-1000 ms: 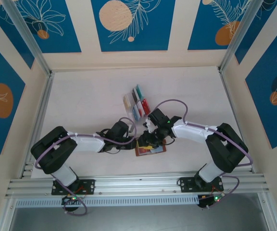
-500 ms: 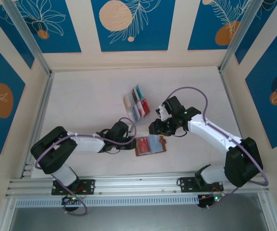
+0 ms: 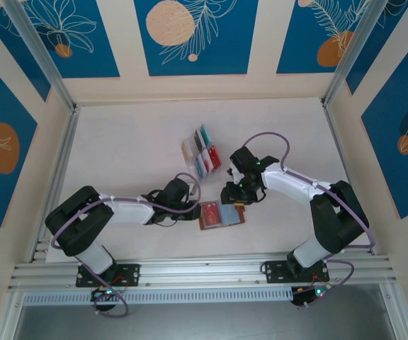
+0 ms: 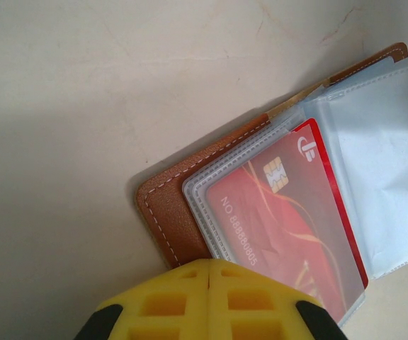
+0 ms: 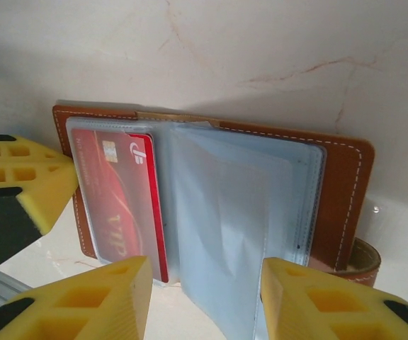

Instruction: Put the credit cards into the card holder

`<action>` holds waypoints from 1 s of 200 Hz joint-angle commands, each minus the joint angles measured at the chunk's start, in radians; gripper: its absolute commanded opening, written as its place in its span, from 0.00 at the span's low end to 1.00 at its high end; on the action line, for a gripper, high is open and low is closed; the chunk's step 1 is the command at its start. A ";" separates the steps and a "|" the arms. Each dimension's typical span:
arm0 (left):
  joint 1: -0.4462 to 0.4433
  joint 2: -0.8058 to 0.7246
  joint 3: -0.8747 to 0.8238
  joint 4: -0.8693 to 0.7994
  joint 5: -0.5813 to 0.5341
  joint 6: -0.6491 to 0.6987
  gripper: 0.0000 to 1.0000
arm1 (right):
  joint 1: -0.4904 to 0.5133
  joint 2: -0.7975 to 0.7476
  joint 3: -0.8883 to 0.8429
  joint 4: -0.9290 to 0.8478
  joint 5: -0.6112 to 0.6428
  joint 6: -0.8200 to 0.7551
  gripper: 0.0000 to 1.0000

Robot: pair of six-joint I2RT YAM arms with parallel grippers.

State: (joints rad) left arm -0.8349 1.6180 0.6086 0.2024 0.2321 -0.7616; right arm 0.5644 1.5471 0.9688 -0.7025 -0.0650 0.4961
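Brown leather, stitched pale along its border: the card holder (image 5: pixel 342 212) lies open and flat on the table (image 3: pixel 133 156), near the front edge and between the two arms. Its clear pockets (image 5: pixel 239 227) fan loosely across the middle and right. The leftmost pocket already holds a red card (image 5: pixel 122 205), chip end toward the far side, pushed well in.

The left gripper (image 4: pixel 210 280) has its yellow fingers pressed together with nothing between them. Their tips sit at the holder's left leather edge, apparently pinning it to the table, though I cannot tell if they truly bear down.

The right gripper (image 5: pixel 204 290) hangs above the far edge of the holder, jaws apart and empty, the open pockets showing between its fingers.

The other cards (image 3: pixel 202 150) are bunched side by side farther back on the table, well apart from the holder.

My reading is that one card is seated and the right arm is between cards. The next move calls for it to travel back to the bunch and take a single card by its thin edges. It must then slide that card into a free pocket whose limp mouth may need lifting. The left arm's hold should stop the holder sliding.
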 commanded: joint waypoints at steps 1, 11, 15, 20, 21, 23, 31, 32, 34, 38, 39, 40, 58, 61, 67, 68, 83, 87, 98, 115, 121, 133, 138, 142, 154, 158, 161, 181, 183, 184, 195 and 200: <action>-0.027 0.079 -0.060 -0.167 -0.014 -0.008 0.03 | 0.012 0.023 0.020 -0.003 0.010 -0.018 0.45; -0.028 0.079 -0.061 -0.167 -0.014 -0.008 0.02 | 0.014 0.029 0.021 0.000 0.010 -0.018 0.45; -0.028 0.078 -0.061 -0.167 -0.014 -0.008 0.02 | 0.015 0.031 0.021 0.001 0.009 -0.018 0.45; -0.027 0.078 -0.061 -0.166 -0.014 -0.008 0.03 | 0.017 0.033 0.021 0.003 0.008 -0.018 0.45; -0.027 0.078 -0.061 -0.166 -0.014 -0.008 0.03 | 0.017 0.033 0.021 0.003 0.008 -0.018 0.45; -0.028 0.078 -0.061 -0.167 -0.014 -0.008 0.03 | 0.017 0.034 0.020 0.004 0.008 -0.018 0.45; -0.028 0.078 -0.061 -0.167 -0.014 -0.008 0.03 | 0.019 0.039 0.024 0.003 0.010 -0.019 0.45; -0.028 0.078 -0.063 -0.167 -0.014 -0.008 0.03 | 0.019 0.040 0.024 0.003 0.010 -0.019 0.45; -0.027 0.077 -0.063 -0.166 -0.014 -0.008 0.02 | 0.020 0.041 0.024 0.003 0.010 -0.019 0.45; -0.028 0.078 -0.063 -0.166 -0.014 -0.008 0.03 | 0.020 0.043 0.025 0.003 0.010 -0.019 0.45; -0.028 0.078 -0.063 -0.166 -0.014 -0.008 0.03 | 0.020 0.043 0.024 0.003 0.011 -0.018 0.45; -0.027 0.078 -0.063 -0.166 -0.014 -0.008 0.03 | 0.020 0.044 0.025 0.003 0.011 -0.019 0.45; -0.027 0.078 -0.063 -0.164 -0.014 -0.008 0.03 | 0.026 0.049 0.030 -0.004 0.033 -0.018 0.43; -0.026 0.079 -0.063 -0.164 -0.014 -0.008 0.03 | 0.028 0.045 0.032 -0.007 0.039 -0.019 0.42; -0.026 0.080 -0.063 -0.163 -0.014 -0.008 0.02 | 0.031 0.039 0.033 -0.009 0.050 -0.018 0.42; -0.027 0.079 -0.064 -0.163 -0.014 -0.008 0.03 | 0.032 0.037 0.033 -0.009 0.051 -0.019 0.42; -0.027 0.080 -0.066 -0.159 -0.013 -0.008 0.03 | 0.033 0.014 0.035 -0.009 0.051 -0.023 0.43; -0.027 0.080 -0.066 -0.159 -0.013 -0.008 0.03 | 0.032 0.012 0.037 -0.011 0.048 -0.024 0.43; -0.028 0.083 -0.064 -0.159 -0.013 -0.008 0.02 | 0.031 0.015 0.047 -0.023 0.048 -0.028 0.43; -0.027 0.084 -0.064 -0.156 -0.011 -0.008 0.02 | 0.027 0.017 0.046 -0.019 0.035 -0.033 0.43; -0.028 0.084 -0.064 -0.156 -0.011 -0.008 0.03 | 0.024 0.020 0.043 -0.014 0.020 -0.033 0.43; -0.028 0.083 -0.065 -0.156 -0.011 -0.008 0.02 | 0.019 0.031 0.041 -0.014 0.008 -0.030 0.42; -0.027 0.081 -0.066 -0.157 -0.011 -0.008 0.02 | 0.019 0.034 0.042 -0.015 0.013 -0.029 0.42; -0.027 0.080 -0.067 -0.156 -0.013 -0.008 0.02 | 0.019 0.033 0.041 -0.015 0.022 -0.026 0.42; -0.027 0.079 -0.069 -0.156 -0.012 -0.009 0.03 | 0.019 0.020 0.039 -0.016 0.050 -0.022 0.41; -0.028 0.079 -0.070 -0.156 -0.013 -0.009 0.03 | 0.019 0.012 0.039 -0.015 0.058 -0.021 0.41; -0.027 0.081 -0.071 -0.154 -0.013 -0.010 0.03 | 0.019 0.006 0.039 -0.017 0.064 -0.021 0.41; -0.027 0.085 -0.069 -0.153 -0.009 -0.010 0.03 | 0.019 -0.027 0.052 -0.033 0.107 -0.022 0.42; -0.027 0.087 -0.070 -0.153 -0.010 -0.010 0.03 | 0.020 -0.029 0.053 -0.034 0.111 -0.023 0.42; -0.028 0.086 -0.069 -0.153 -0.010 -0.010 0.02 | 0.021 -0.029 0.054 -0.036 0.112 -0.023 0.42; -0.028 0.088 -0.069 -0.151 -0.010 -0.010 0.03 | 0.017 -0.030 0.060 -0.045 0.126 -0.030 0.42; -0.029 0.088 -0.069 -0.150 -0.010 -0.009 0.03 | 0.016 -0.026 0.062 -0.047 0.130 -0.033 0.42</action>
State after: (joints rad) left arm -0.8349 1.6192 0.5980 0.2214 0.2317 -0.7620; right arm 0.5869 1.5589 0.9939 -0.7090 0.0181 0.4805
